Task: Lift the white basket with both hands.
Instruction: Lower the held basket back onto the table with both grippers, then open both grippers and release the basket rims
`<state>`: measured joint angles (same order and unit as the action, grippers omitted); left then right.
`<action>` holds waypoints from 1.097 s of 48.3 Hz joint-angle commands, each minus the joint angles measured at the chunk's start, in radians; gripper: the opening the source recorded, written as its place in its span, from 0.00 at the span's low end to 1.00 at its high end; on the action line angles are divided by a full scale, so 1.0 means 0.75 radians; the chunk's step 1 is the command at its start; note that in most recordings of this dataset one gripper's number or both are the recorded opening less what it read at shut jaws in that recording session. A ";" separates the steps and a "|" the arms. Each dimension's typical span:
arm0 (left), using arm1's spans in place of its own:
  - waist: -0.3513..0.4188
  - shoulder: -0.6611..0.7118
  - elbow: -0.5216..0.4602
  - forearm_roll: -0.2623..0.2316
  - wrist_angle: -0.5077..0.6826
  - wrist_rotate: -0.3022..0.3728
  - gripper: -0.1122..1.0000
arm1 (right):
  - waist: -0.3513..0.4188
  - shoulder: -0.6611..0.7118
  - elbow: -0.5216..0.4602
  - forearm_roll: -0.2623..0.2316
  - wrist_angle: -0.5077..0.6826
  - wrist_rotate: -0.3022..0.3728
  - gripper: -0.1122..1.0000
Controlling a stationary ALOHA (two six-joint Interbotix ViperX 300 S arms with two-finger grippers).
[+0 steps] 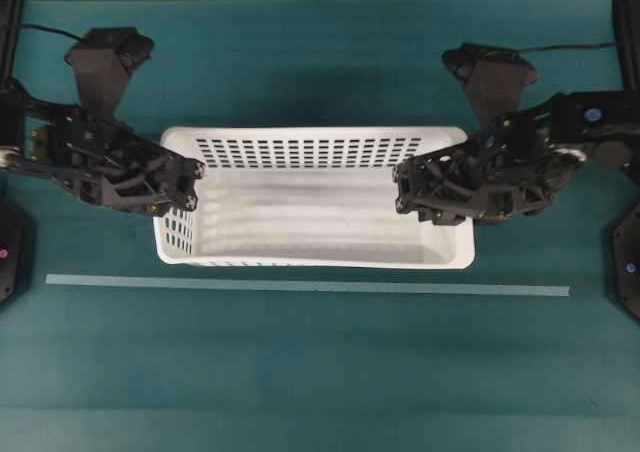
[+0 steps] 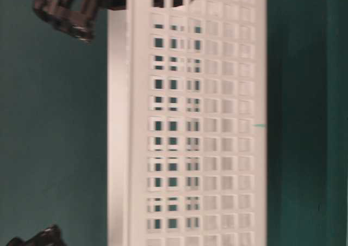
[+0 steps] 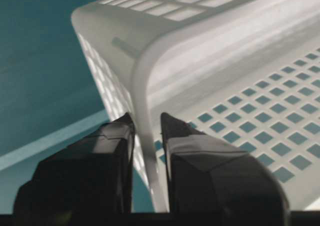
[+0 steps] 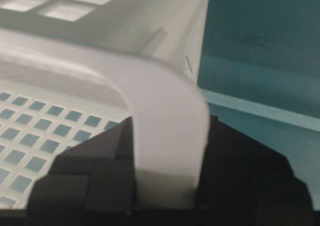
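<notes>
While the basket (image 1: 315, 212) is held lengthwise between the arms above the table (image 1: 300, 372), the left gripper (image 1: 196, 184) pinches its left end rim and the right gripper (image 1: 400, 187) its right end rim, equally near, so the lift goes straight up

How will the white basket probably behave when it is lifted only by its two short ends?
The white basket is probably light: thin perforated walls, nothing inside. Being long and held only at its end rims by the left gripper and right gripper, it may flex or sag slightly. The smooth plastic rim could slip if the grip loosens.
</notes>
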<state>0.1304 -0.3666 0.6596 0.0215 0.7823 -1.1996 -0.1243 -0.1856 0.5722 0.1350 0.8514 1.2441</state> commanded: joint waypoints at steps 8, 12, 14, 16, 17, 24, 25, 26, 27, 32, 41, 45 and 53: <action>0.008 0.076 -0.002 0.014 0.000 0.022 0.18 | 0.051 0.088 0.004 0.014 -0.057 0.006 0.28; 0.006 0.100 0.000 0.014 -0.014 0.022 0.18 | 0.051 0.100 0.008 0.029 -0.065 0.008 0.28; 0.006 0.110 0.006 0.014 -0.029 0.022 0.18 | 0.051 0.108 0.010 0.035 -0.067 0.010 0.28; 0.006 0.125 0.008 0.014 -0.039 0.022 0.18 | 0.051 0.117 0.012 0.039 -0.067 0.016 0.28; 0.004 0.131 0.010 0.012 -0.043 0.022 0.18 | 0.051 0.121 0.016 0.041 -0.067 0.020 0.28; -0.006 0.178 0.025 0.012 -0.057 0.025 0.15 | 0.051 0.135 0.041 0.047 -0.070 0.029 0.28; -0.008 0.184 0.027 0.012 -0.065 0.025 0.14 | 0.051 0.135 0.049 0.047 -0.072 0.029 0.28; -0.010 0.190 0.029 0.012 -0.072 0.025 0.14 | 0.049 0.135 0.057 0.045 -0.080 0.029 0.28; -0.010 0.198 0.031 0.012 -0.078 0.025 0.14 | 0.051 0.137 0.063 0.045 -0.088 0.029 0.28; -0.010 0.223 0.049 0.014 -0.137 0.022 0.14 | 0.057 0.143 0.106 0.045 -0.162 0.029 0.28; -0.010 0.260 0.074 0.012 -0.207 0.025 0.14 | 0.051 0.149 0.164 0.045 -0.276 0.029 0.28; -0.008 0.268 0.072 0.012 -0.207 0.029 0.14 | 0.045 0.153 0.166 0.045 -0.278 0.029 0.28; 0.004 0.274 0.078 0.014 -0.223 0.031 0.14 | 0.031 0.168 0.164 0.043 -0.292 0.025 0.28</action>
<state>0.1243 -0.1749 0.7210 0.0230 0.6197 -1.1919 -0.1028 -0.0874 0.7010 0.1687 0.6381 1.2732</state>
